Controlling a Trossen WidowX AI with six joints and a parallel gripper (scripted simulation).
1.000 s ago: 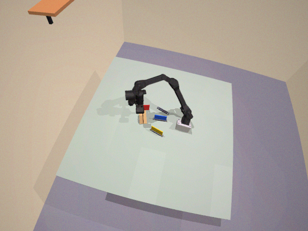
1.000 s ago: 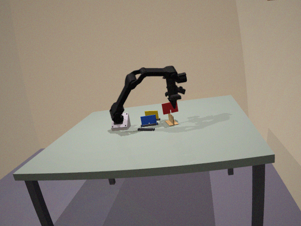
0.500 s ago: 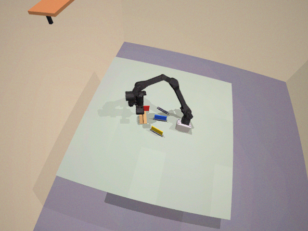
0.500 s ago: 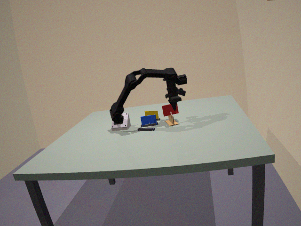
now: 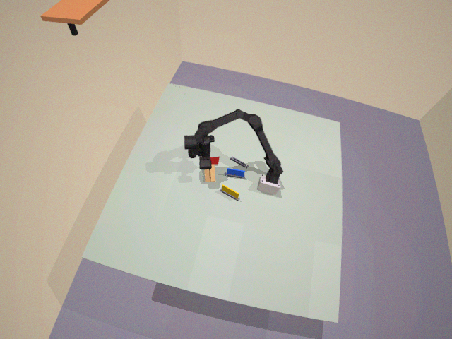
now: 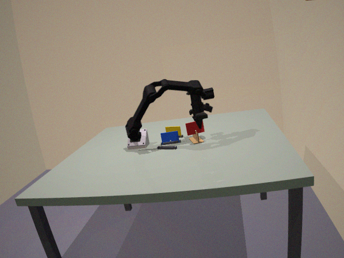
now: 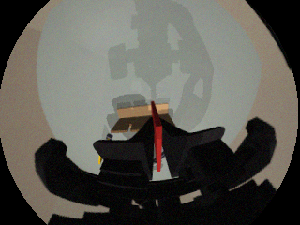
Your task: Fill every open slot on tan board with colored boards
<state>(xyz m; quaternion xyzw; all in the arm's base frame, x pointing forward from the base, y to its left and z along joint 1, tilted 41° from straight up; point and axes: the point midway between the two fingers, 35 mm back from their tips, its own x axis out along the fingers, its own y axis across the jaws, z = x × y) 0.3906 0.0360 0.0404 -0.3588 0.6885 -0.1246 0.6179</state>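
Note:
My gripper is shut on the red board. It holds it roughly upright and crosswise over the far-end part of the tan board. Whether the red board touches the tan board, and its notch, cannot be made out. A pale slot shows in the tan board left of the red board in the wrist view. The blue board and the yellow board stand in their holders.
An empty dark holder lies beside the blue board, on the side away from the yellow board. The arm's pale base stands beyond the holders. The blue and yellow boards stand between that base and the tan board.

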